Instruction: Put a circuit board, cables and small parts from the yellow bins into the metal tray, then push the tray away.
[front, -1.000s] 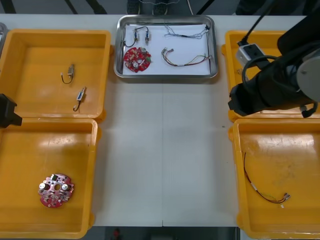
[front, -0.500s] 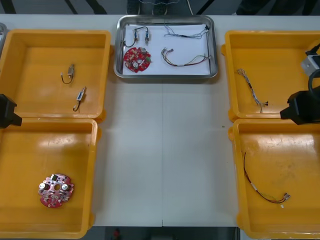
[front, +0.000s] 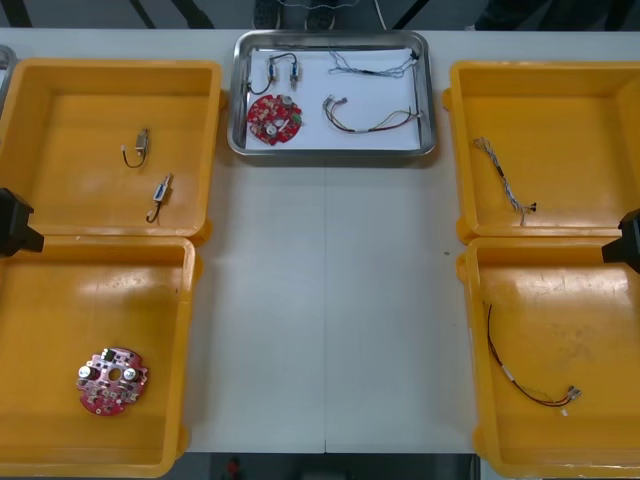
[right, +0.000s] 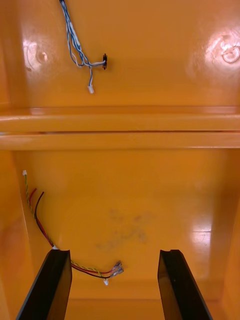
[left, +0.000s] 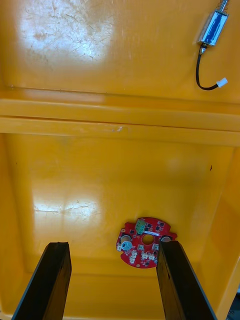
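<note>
Metal is gleaming at the far edge of the table (front: 330, 300), where the metal tray (front: 332, 155) is sitting with its load inside. A circuit board (front: 274, 119) is lying toward the tray's left end, and small metal parts (front: 282, 68) with a black lead are resting just beyond it. A blue and white cable (front: 375, 68) is stretching along the tray's far wall, and a red and yellow cable (front: 372, 118) is lying toward its right end.

I am judging the loading finished. With the tray standing this far back, the push looks done as well, so little or nothing seems left. The tray's long axis is running side to side, along the table's far edge, and both cables inside are lying roughly along that axis. The board is round, so it is pointing no particular way.

I am holding my left pincer (left: 112, 245) left of the tray and nearer me, over the yellow bins (front: 110, 66), fingers spread and gripping nothing, above a spare board (left: 145, 242). My right pincer (right: 114, 254) is hanging right of the tray and nearer me, likewise spread and empty, over a spare cable (right: 95, 272).
</note>
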